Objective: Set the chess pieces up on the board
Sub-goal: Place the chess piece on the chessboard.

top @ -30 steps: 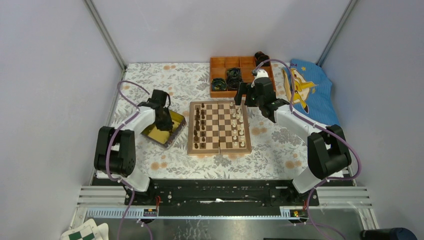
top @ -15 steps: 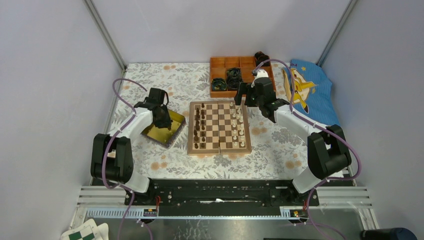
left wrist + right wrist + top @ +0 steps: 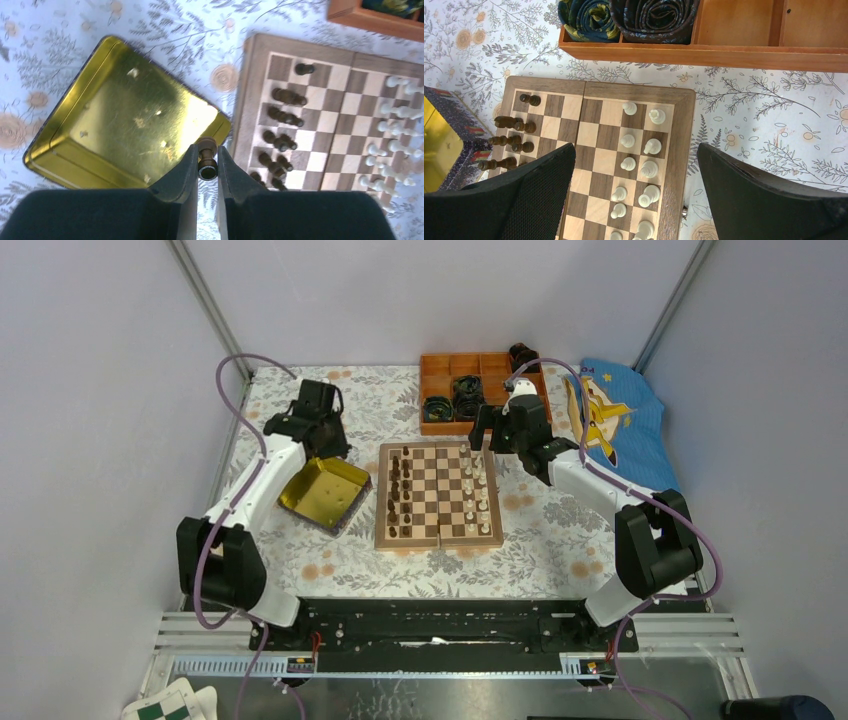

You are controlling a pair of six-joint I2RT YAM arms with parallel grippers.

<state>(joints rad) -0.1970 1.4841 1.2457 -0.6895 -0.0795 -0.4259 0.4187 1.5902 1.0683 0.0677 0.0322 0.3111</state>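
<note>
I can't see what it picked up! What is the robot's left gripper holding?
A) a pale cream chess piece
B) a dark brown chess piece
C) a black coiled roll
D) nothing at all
B: in the left wrist view, the left gripper is pinched shut on a small dark brown chess piece.

The left pincer (image 3: 206, 152) pinches 1 dark chessman (image 3: 207, 167) near the gold tray (image 3: 110, 115) and board (image 3: 251, 100).

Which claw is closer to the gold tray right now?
Left. The left claw, gripping a dark chess piece, hangs over the gold tray's edge; the right claw, open, is above the board's pale side.
</note>
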